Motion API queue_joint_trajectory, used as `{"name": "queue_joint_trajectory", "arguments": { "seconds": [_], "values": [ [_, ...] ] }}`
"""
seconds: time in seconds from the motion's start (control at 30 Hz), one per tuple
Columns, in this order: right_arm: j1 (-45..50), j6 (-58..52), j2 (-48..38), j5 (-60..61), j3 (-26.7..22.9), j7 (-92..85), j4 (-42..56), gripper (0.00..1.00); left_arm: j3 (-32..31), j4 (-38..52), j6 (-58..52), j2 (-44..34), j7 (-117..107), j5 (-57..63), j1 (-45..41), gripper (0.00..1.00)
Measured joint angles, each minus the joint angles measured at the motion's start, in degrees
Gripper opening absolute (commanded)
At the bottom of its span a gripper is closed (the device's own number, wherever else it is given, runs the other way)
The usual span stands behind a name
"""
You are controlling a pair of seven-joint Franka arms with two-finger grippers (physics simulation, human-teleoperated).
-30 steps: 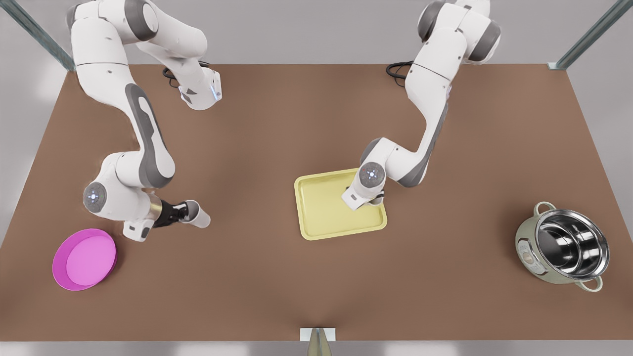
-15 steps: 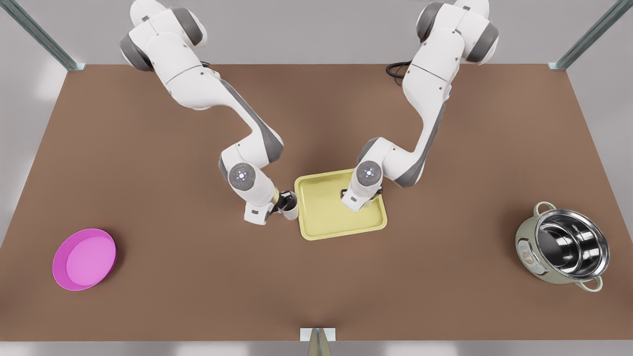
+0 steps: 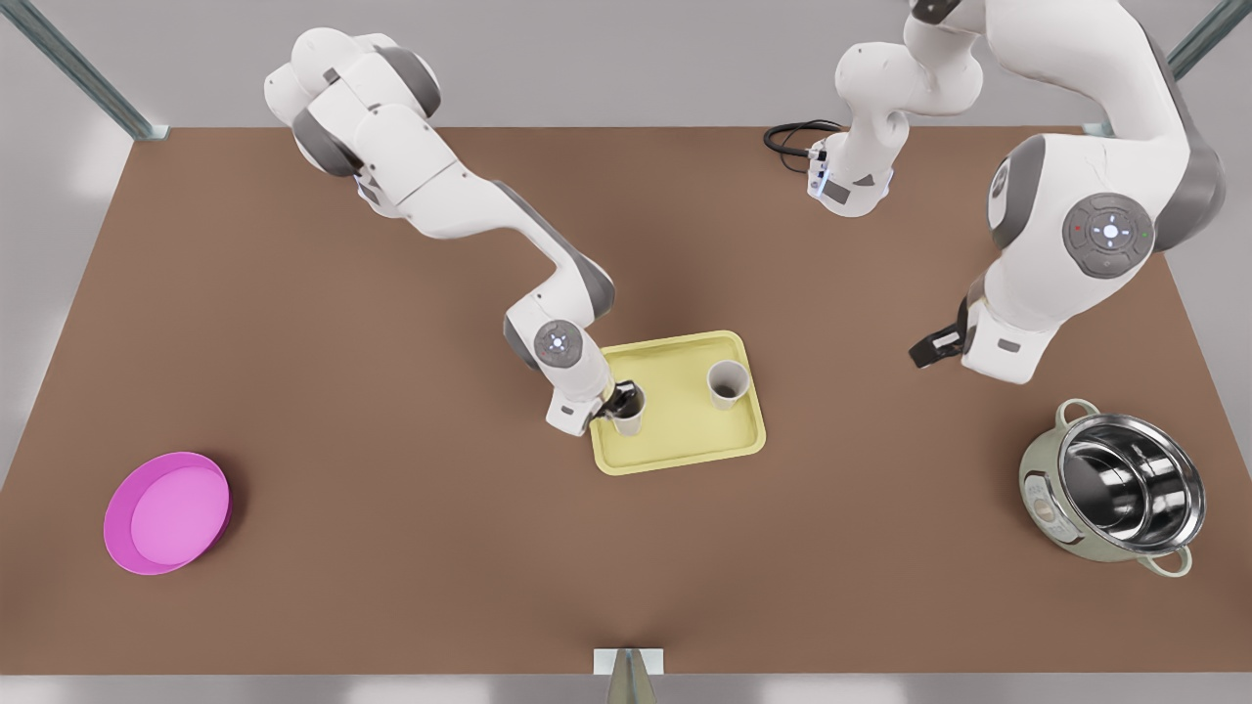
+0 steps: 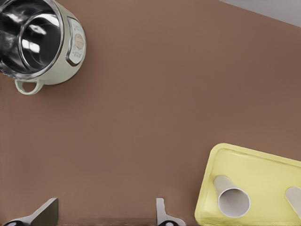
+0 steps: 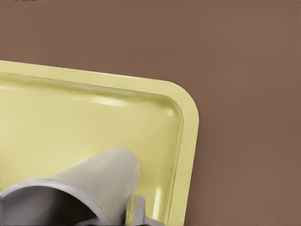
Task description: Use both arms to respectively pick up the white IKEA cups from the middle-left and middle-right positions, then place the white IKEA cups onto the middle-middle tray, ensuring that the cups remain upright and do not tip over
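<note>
Setting the second cup [image 3: 627, 418] onto the tray [image 3: 685, 452], near its edge, with the right end effector [image 3: 619, 402] pinching it. Seeing the other cup [image 3: 727, 383] upright there already, and the left end effector [image 3: 926, 349] spread wide, waiting by the pot [image 3: 1115, 494]. Needing next to lower softly, let go, lift straight up

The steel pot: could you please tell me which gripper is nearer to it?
Left. The left gripper hovers open near the steel pot; the right gripper grips a white cup on the tray, much farther off.
</note>
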Motion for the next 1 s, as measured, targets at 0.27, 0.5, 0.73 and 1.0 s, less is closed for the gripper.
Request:
{"name": "queue_joint_trajectory", "arguments": {
  "seconds": [0.27,0.5,0.73,1.0],
  "values": [
    [0.0,1.3,0.2,-0.3,0.0,5.2,0.1,1.0,-0.1,-0.2,-7.2,3.4,11.5,-1.7,-0.3,1.0],
    [-0.6,1.4,-0.5,-0.2,0.0,8.2,-0.2,1.0,-0.1,-0.3,-8.8,4.4,18.1,-2.2,-0.2,1.0],
    [-3.1,-3.2,-8.1,0.1,0.2,10.0,-0.1,1.0,-0.1,-0.3,-9.2,4.6,22.6,-2.3,-0.3,1.0],
    [-24.1,-18.9,-13.5,-1.6,-0.5,6.9,-0.5,1.0,0.0,-0.3,-8.9,4.8,25.9,-2.1,-0.1,1.0]
  ]
}}
